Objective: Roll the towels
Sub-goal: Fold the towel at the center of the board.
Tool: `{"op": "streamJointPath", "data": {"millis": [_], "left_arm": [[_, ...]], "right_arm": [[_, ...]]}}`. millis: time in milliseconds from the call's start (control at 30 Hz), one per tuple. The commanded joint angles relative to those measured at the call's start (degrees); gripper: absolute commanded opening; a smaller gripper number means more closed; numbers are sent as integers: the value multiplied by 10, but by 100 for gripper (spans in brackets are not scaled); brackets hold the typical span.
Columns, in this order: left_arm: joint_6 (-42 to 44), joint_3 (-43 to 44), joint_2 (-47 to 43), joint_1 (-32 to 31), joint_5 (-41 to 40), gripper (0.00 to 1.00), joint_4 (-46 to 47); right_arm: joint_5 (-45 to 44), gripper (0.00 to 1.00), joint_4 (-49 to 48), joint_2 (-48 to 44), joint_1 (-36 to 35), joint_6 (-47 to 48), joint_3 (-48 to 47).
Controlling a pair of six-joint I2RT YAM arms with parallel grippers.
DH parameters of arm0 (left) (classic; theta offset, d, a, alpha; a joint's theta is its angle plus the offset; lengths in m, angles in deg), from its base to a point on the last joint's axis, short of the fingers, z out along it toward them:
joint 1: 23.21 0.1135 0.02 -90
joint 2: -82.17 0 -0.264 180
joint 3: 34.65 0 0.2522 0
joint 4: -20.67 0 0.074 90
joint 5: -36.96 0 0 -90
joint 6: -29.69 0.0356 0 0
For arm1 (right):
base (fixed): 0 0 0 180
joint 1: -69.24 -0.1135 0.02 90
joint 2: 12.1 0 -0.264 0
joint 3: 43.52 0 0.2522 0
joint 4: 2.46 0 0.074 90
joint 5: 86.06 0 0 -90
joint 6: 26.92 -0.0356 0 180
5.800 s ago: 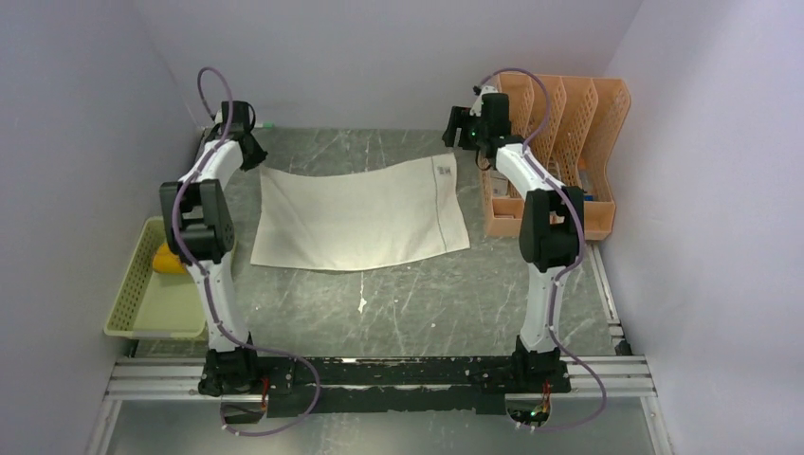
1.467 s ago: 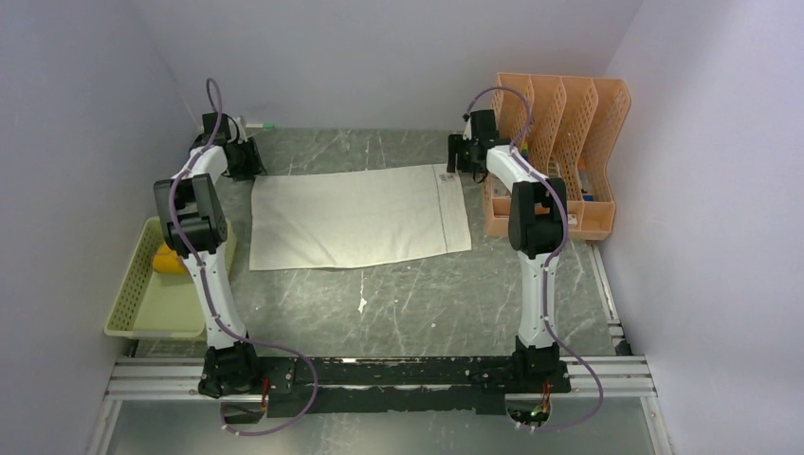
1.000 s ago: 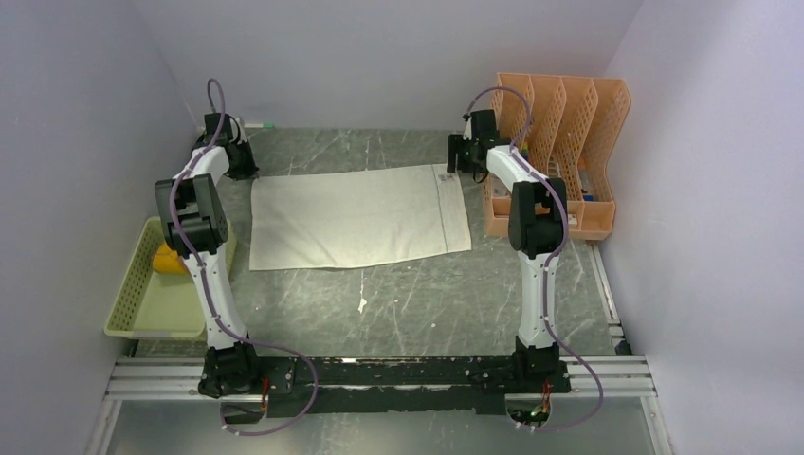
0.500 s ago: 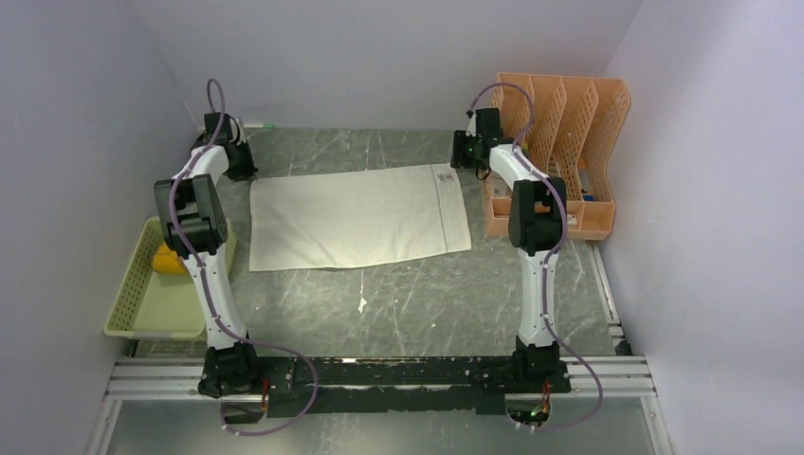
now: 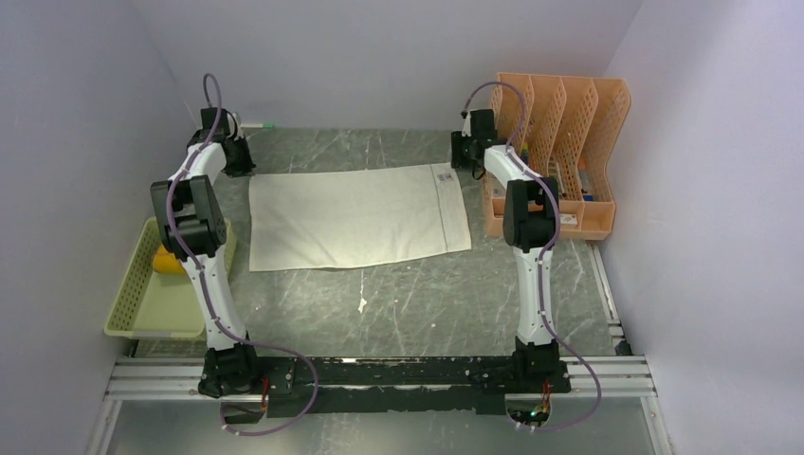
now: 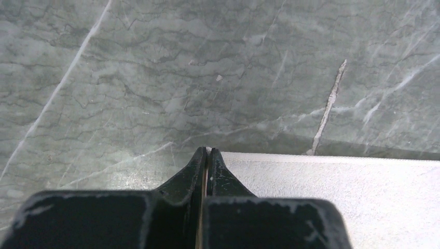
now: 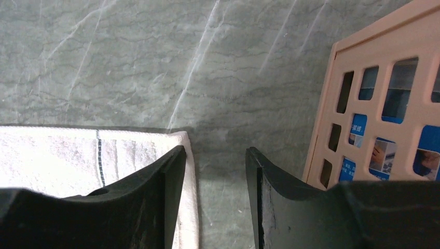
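The cream-white towel [image 5: 358, 216] lies spread flat in the middle of the table. My left gripper [image 6: 207, 150] is at its far left corner [image 6: 332, 181], jaws pressed together with a thin cream strip of cloth between them. My right gripper [image 7: 215, 150] stands open at the far right corner. Its left finger [image 7: 155, 187] is over the towel's edge [image 7: 62, 155] and its right finger [image 7: 280, 197] over bare table. The brown and yellow towel [image 5: 168, 261] lies bunched in the basket at the left.
A pale green mesh basket [image 5: 133, 308] sits at the table's left edge. An orange file rack [image 5: 569, 142] stands at the back right, close to the right gripper's outer finger, and its wall [image 7: 384, 104] shows in the right wrist view. Walls close in the back and sides.
The right jaws have narrowed while staying at the far right corner. Both arms have shifted down toward the table. The cream towel has stayed flat.
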Motion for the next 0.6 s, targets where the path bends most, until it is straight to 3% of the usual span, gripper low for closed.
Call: {"op": "streamJointPath", "data": {"millis": [0, 367, 567], "left_arm": [[10, 20, -34, 1, -16, 7, -8], [12, 16, -37, 1, -12, 7, -7], [16, 16, -38, 1, -15, 7, -9]], "right_arm": [[4, 46, -1, 20, -1, -3, -2], [82, 44, -46, 10, -11, -20, 28], [63, 41, -32, 19, -16, -7, 19]]}}
